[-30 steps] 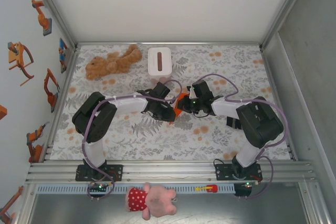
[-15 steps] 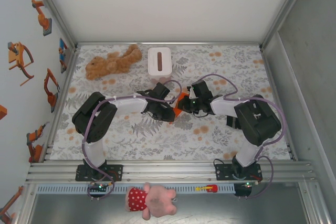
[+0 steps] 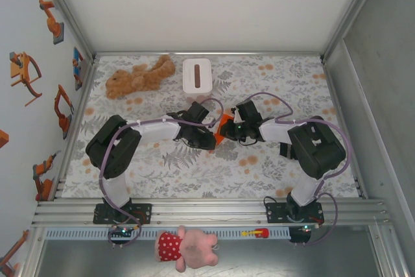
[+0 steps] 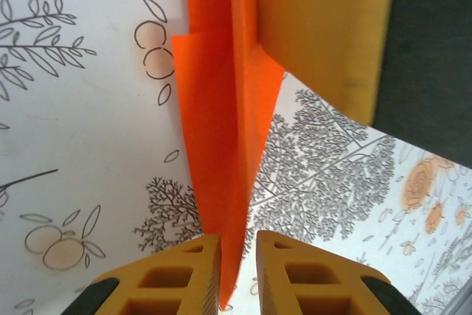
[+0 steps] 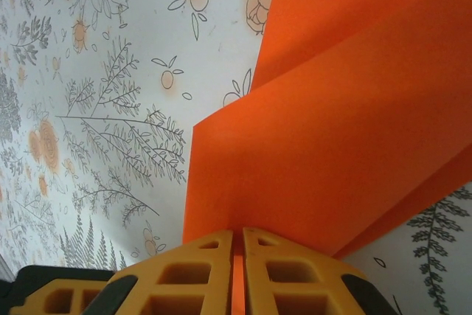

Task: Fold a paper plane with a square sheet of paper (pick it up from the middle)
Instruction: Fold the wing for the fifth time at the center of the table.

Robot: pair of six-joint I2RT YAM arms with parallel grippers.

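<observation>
Centrally, the right jaws pinch the folded paper (image 3: 225,121); the left jaws stand open around its tip.

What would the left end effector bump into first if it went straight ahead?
Probably the yellow finger of the right end effector, pinching the same folded bright orange paper the left end effector has between its open fingers. Depth is unclear.

Overhead, paper: I get just 1 small patch of the folded orange paper (image 3: 224,123) between the 2 wrists; its creases are too small to read.
Left wrist, paper: it runs off the top edge, and a blurred yellow block (image 4: 332,27) covers its upper right.
Left gripper (image 4: 237,245): the fingers stand open around the paper's tip.
Right gripper (image 5: 237,237): the paper's near edge vanishes into its slit; the top and right edges crop the sheet.
</observation>
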